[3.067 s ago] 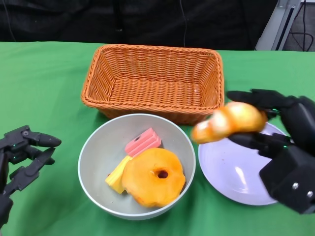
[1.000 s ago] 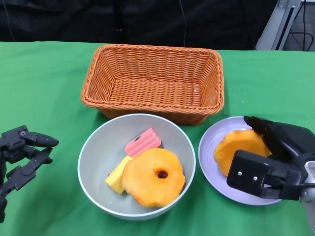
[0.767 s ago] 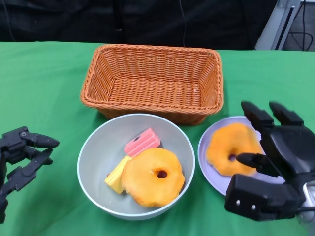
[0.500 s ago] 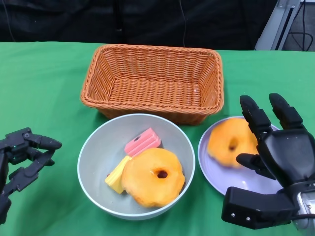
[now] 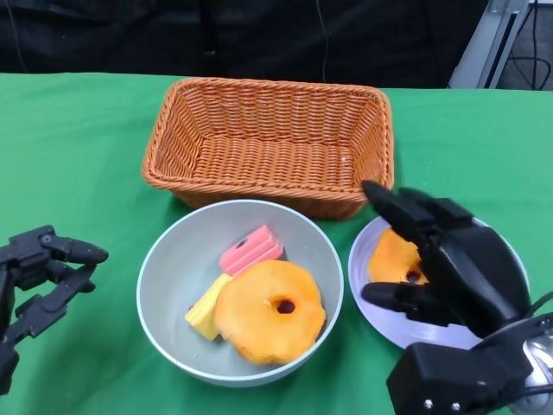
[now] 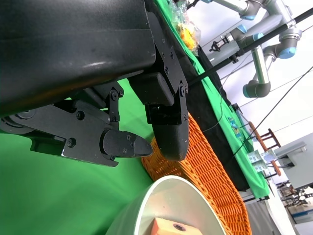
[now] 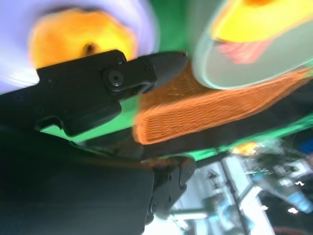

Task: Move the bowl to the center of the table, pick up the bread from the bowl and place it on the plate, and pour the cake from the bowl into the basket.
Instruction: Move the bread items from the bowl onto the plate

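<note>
Head view first: the grey bowl (image 5: 177, 259) sits on the green table (image 5: 78, 147) right in front of the wicker basket (image 5: 270, 143), with a ring-shaped bread (image 5: 270, 311) plus a pink cake piece (image 5: 251, 249) and a yellow cake piece (image 5: 206, 309) inside. Another bread ring (image 5: 393, 258) lies on the lavender plate (image 5: 380, 307) just right of the bowl. The right hand (image 5: 445, 259) hovers over that plate, fingers spread and holding nothing. The left hand (image 5: 39, 277) is off to the bowl's left, apart from it, fingers closed and empty.

Right wrist view is pretty blurry, but a finger (image 7: 146, 71) sticks out past the bread (image 7: 80, 36) on the plate (image 7: 142, 19), not touching it.

Left wrist view: the fingers (image 6: 122, 144) are closed above the cloth, with the bowl rim (image 6: 161, 188) and basket (image 6: 210, 171) beyond.
</note>
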Controlling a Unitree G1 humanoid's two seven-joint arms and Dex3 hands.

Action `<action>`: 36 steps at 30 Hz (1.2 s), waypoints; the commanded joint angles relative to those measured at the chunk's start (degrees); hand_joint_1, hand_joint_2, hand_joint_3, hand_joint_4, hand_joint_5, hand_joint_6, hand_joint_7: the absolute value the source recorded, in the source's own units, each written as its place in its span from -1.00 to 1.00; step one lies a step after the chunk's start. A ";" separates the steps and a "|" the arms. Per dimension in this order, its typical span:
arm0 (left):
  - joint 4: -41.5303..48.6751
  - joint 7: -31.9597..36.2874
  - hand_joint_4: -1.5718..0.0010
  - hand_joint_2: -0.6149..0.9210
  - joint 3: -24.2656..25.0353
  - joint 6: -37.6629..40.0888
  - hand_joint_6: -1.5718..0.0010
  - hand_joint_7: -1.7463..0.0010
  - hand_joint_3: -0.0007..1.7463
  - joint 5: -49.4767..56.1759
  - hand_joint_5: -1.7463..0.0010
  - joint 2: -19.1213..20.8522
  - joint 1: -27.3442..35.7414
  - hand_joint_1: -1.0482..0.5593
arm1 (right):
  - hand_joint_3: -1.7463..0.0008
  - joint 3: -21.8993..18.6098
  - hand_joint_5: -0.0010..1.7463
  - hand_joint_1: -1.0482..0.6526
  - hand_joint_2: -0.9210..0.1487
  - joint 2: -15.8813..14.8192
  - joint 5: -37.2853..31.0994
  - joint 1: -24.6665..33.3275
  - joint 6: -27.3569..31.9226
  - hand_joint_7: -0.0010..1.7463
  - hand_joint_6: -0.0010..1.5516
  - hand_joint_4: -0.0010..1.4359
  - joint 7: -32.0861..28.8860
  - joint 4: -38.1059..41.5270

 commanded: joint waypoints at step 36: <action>-2.99 1.38 -0.11 1.00 -0.38 0.63 -0.20 0.18 -0.71 0.77 -0.32 -0.57 1.23 0.21 | 0.77 10.16 -1.00 -0.75 -1.00 12.45 5.02 -21.31 22.05 -1.00 -0.68 -0.58 36.89 2.20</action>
